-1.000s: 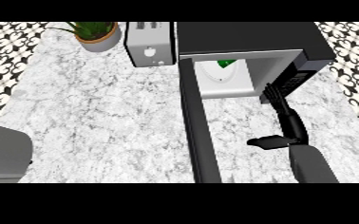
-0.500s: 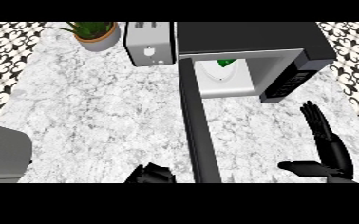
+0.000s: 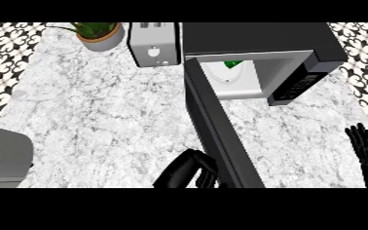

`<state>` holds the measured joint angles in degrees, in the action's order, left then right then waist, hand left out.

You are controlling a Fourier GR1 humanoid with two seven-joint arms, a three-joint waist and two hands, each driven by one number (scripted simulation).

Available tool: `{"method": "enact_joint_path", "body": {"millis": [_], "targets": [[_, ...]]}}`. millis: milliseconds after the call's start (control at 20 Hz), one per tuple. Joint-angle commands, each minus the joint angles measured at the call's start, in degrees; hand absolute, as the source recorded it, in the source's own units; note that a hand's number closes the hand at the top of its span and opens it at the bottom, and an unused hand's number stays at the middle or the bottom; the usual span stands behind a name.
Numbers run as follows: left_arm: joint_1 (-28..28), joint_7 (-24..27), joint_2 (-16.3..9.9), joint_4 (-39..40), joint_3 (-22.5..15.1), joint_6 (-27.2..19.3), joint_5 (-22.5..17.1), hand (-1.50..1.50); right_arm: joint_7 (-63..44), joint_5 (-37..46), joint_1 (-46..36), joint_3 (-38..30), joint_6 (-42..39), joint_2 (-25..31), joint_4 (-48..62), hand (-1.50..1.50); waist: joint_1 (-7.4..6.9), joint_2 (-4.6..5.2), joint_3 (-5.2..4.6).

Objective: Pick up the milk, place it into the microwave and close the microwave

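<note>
The milk carton (image 3: 231,73), green where it shows, stands inside the black microwave (image 3: 259,41), at the left of its cavity. The microwave door (image 3: 219,136) is swung open and stretches toward the view's lower edge. My left hand (image 3: 185,171) is at the bottom, against the left face of the door near its free end, its fingers curled. Only the fingertips of my right hand (image 3: 357,139) show at the right edge, pointing up, apart from the microwave.
A silver toaster (image 3: 153,44) stands left of the microwave. A potted plant (image 3: 99,33) is at the back left. A grey object (image 3: 14,158) sits at the lower left edge. The marble counter (image 3: 101,117) spreads left of the door.
My right hand has pulled back to the right edge until only fingertips show. My left hand has come up from the bottom to the door's outer face. The door has swung slightly toward the right.
</note>
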<state>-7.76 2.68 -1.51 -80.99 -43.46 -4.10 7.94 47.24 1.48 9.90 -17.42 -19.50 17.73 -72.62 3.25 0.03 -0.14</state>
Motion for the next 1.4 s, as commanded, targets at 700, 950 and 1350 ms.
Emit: {"method": "enact_joint_path", "body": {"millis": [700,950,1350], "targets": [[-19.3,4.6,1.5,18.7,-16.3,-24.1,-19.5,1.5,-3.9,-14.3,0.9,-0.2,-8.3,7.5,-15.6,-1.5,5.0,0.92,-0.2],[-23.0,6.4,1.5,18.0,-14.7,-29.0,-23.7,1.5,-5.9,-17.2,0.9,0.8,-11.0,10.3,-18.3,-1.5,7.36,1.29,-0.3],[-27.5,13.6,1.5,17.0,-9.4,-34.7,-31.6,1.5,-10.0,-21.6,-0.7,2.1,-11.3,11.9,-21.1,-1.5,9.8,2.52,-0.4]]}}
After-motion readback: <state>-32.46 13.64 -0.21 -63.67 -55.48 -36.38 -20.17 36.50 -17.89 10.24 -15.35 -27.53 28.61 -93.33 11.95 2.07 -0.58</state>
